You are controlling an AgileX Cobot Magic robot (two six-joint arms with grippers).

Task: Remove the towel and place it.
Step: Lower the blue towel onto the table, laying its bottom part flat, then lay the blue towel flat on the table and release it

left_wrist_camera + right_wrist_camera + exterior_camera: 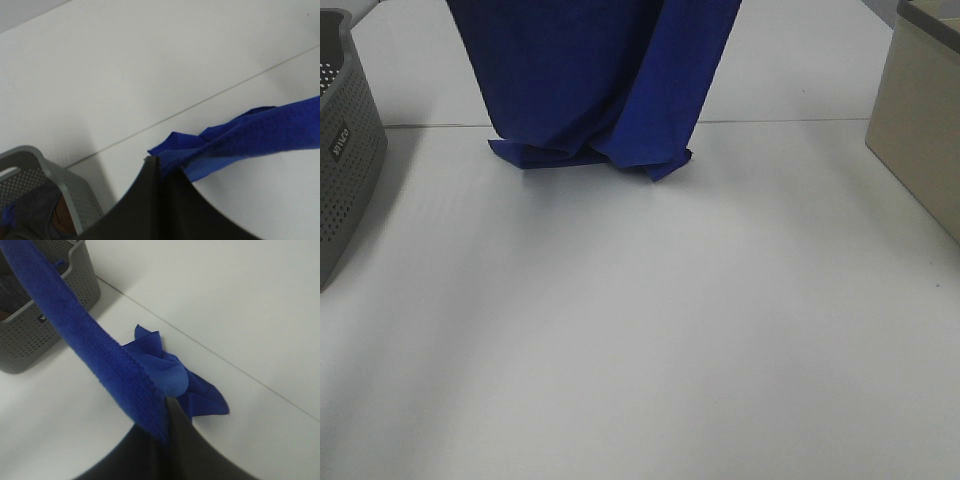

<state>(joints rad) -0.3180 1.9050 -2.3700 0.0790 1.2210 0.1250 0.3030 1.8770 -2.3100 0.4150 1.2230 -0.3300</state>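
Exterior high: towel (pixel 590 70) hangs as a sheet from above the frame. Its bottom edge is crumpled on the desk (pixel 640 330), at the far middle. Neither arm shows here. Grey perforated basket (pixel 345 150) at left, beige box (pixel 920 130) at right, both well apart from the towel. The basket carries a small tag with white letters, too small to read.

Left wrist: left gripper (pixel 159 167) has its jaws shut on a top corner of the towel (pixel 260 132). The hem runs taut away from it. Basket (pixel 60 175) beside it, with dark cloth inside.

Right wrist: right gripper (pixel 167 420) has its jaws shut on the other top corner. The towel (pixel 100 350) hem stretches away, with the slack heap on the desk below. The basket (pixel 75 275) tag is partly hidden and unreadable.

Handling, my read: light, soft and floppy, no stiffness, not fragile. Microfibre pile should grip well. Corner holds along the hem look like the right spots. Expect sag and swing, and the bottom edge dragging unless lifted clear.
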